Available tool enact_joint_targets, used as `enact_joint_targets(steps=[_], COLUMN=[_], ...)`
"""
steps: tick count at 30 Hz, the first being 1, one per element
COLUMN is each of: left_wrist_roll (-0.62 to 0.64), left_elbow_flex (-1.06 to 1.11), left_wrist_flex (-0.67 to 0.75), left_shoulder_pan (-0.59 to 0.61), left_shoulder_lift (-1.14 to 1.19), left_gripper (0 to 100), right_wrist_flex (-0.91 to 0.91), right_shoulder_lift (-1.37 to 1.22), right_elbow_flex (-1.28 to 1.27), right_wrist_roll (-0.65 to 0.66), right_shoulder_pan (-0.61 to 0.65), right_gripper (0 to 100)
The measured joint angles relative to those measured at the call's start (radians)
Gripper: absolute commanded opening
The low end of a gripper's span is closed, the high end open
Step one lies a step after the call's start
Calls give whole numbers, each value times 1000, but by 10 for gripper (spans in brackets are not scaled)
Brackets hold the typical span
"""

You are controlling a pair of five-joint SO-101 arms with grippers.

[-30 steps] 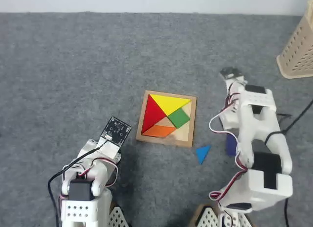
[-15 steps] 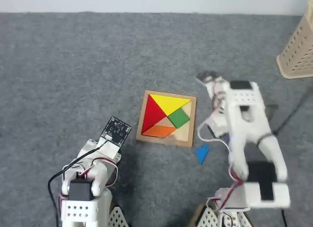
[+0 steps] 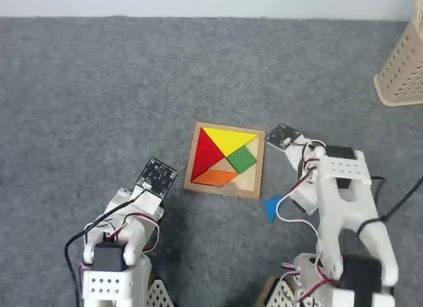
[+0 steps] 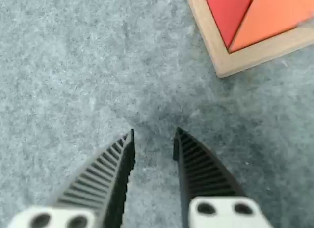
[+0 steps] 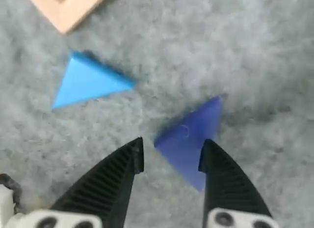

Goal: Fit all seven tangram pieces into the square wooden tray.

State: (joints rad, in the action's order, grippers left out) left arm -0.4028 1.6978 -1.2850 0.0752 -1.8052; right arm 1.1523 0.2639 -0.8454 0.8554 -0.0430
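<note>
The square wooden tray (image 3: 223,190) lies mid-table holding a yellow triangle (image 3: 228,140), a red triangle (image 3: 205,155), a green square (image 3: 242,159) and an orange piece (image 3: 214,178). A light blue triangle (image 3: 273,208) lies on the carpet off the tray's front right corner. In the right wrist view my right gripper (image 5: 171,149) is open, its fingers straddling one end of a dark blue triangle (image 5: 191,137), with the light blue triangle (image 5: 86,83) beside it. My left gripper (image 4: 152,139) is open over bare carpet near the tray's corner (image 4: 245,61).
A woven beige basket (image 3: 403,69) stands at the back right edge. The right arm (image 3: 337,181) covers the carpet right of the tray. The left arm (image 3: 125,234) sits at the front left. Grey carpet spreads open behind and left of the tray.
The right arm has swung from behind and right of the tray toward the front, coming down by the blue pieces. The left arm has not moved.
</note>
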Motion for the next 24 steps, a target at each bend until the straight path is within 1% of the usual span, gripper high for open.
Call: enact_joint_targets(steps=[5, 9, 12, 15, 16, 20, 24], left_wrist_roll=[0, 0, 0, 0, 0, 0, 0], left_elbow_flex=[0, 0, 0, 0, 0, 0, 0], left_wrist_flex=[0, 0, 0, 0, 0, 0, 0], left_shoulder_pan=[0, -2, -2, -2, -2, -2, -2], left_shoulder_lift=[0, 0, 0, 0, 0, 0, 0], left_gripper=[122, 122, 122, 122, 122, 122, 122], right_wrist_flex=[-91, -86, -66, -66, -66, -57, 21], right_shoulder_lift=[-124, -207, -252, -284, -296, -316, -316], right_elbow_flex=[9, 74, 124, 170, 184, 239, 350], right_wrist_roll=[0, 2, -5, -61, -84, -183, -270], right_shoulder_pan=[-66, -94, -95, -110, -114, -110, -104], right_gripper=[188, 180, 102, 13, 2, 6, 6])
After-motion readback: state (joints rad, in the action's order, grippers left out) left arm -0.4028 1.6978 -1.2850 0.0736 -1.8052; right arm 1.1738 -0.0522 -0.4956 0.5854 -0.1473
